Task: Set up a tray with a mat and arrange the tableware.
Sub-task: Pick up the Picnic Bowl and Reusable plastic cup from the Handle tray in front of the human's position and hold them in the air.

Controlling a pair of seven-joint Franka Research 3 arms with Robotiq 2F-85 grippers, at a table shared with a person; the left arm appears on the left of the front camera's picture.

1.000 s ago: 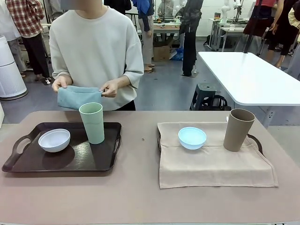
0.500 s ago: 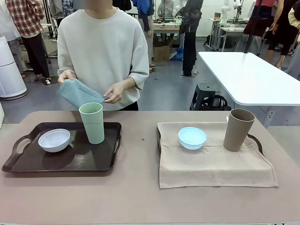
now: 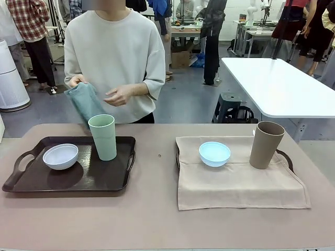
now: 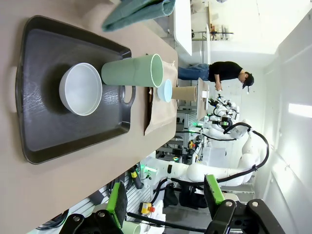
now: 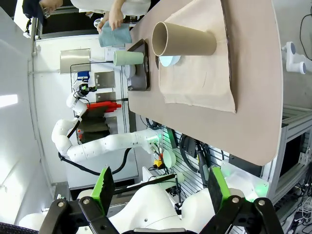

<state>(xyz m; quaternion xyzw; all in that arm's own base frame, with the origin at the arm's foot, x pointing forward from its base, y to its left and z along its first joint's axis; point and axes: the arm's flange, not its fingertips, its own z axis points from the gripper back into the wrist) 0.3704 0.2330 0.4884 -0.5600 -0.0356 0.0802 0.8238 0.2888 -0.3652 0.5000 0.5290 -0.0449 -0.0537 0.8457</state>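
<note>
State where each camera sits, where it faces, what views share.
Front: robot's side, facing across the table at the person holding a teal cloth.
Left wrist: rolled sideways, facing dark tray, white bowl, green tumbler; open left fingers at bottom.
Right wrist: rolled sideways, facing tan tumbler on beige mat; open right fingers at bottom.
Shared: green tumbler in all three.

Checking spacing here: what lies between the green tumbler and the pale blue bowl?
Front view: past the green tumbler comes the dark tray's handle, bare tabletop with a tiny dark speck, then the beige mat's edge before the pale blue bowl.
</note>
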